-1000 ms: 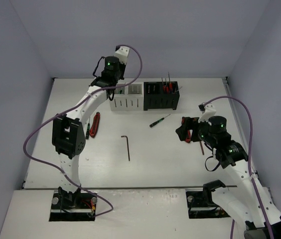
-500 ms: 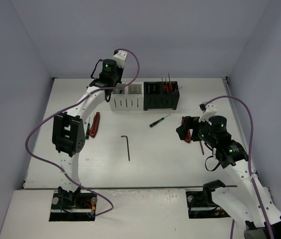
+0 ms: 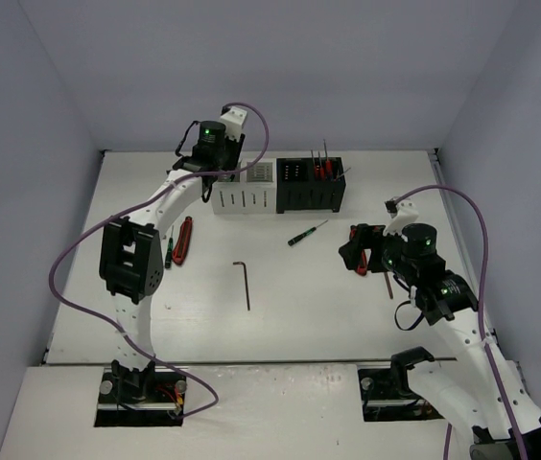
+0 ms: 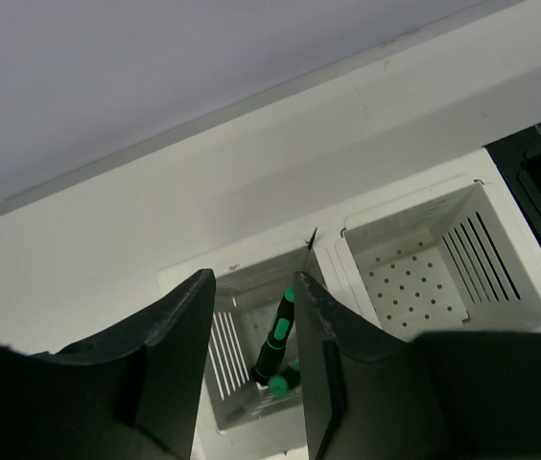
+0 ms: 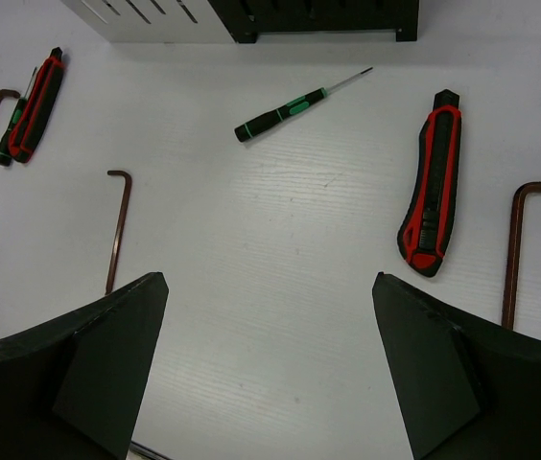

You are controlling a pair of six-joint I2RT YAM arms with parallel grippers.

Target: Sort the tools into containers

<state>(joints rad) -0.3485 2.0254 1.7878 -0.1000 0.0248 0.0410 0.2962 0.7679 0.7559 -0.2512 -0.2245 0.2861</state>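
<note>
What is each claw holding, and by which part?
Nothing. The left claw stands open over the white container, where a green-handled screwdriver leans untouched; the right claw is open and empty.

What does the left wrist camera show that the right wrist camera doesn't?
Only the left wrist view looks down into the white box: a standing screwdriver with a green handle sits in one compartment, and the other compartment looks empty. Only the right wrist view shows loose tools on the table: a lying screwdriver, a red-and-black knife, hex keys and a second red-and-black tool. Both views catch part of the white box and the black box. The left gripper and the right gripper are each open.
</note>
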